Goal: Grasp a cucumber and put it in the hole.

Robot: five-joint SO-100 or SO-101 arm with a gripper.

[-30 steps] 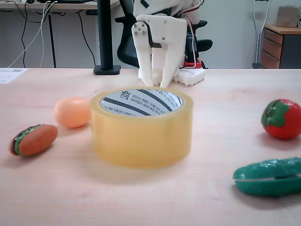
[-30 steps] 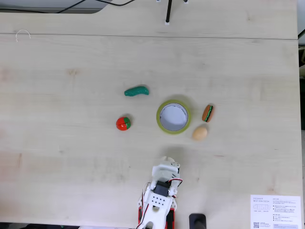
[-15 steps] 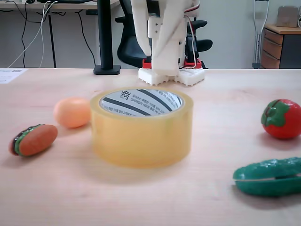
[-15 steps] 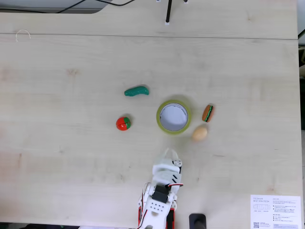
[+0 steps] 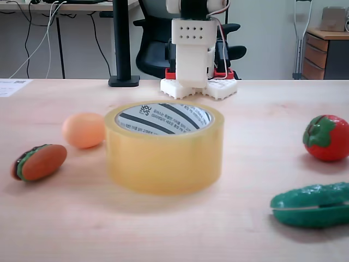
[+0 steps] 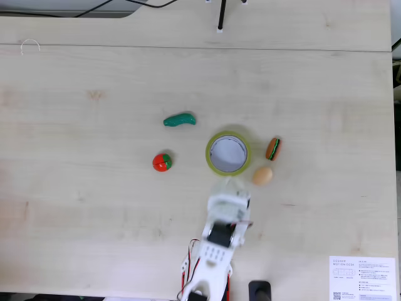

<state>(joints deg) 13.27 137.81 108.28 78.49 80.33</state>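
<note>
Your arm reaches up from 6 o'clock, gripper (image 6: 233, 185) just short of tape roll (image 6: 228, 153); finger spread: can't tell. Cucumber (image 6: 180, 119) at roll's 10 o'clock, untouched. The low fixed view shows the core's stripes.

The white printed arm (image 6: 216, 251) rose from its red and white base (image 5: 199, 84) at the lower edge of the top-down fixed view and extended up the picture, leaning slightly toward the right. In that view the hand (image 6: 233, 187) formed the foremost part of the arm, its tip pale and blurred. Whether the jaws stood apart or together could not be determined. In the low fixed view the arm's white block with a grid of small holes (image 5: 192, 38) faced the camera above the base. Red, black and white wires (image 5: 217, 11) ran along its upper right side.
</note>
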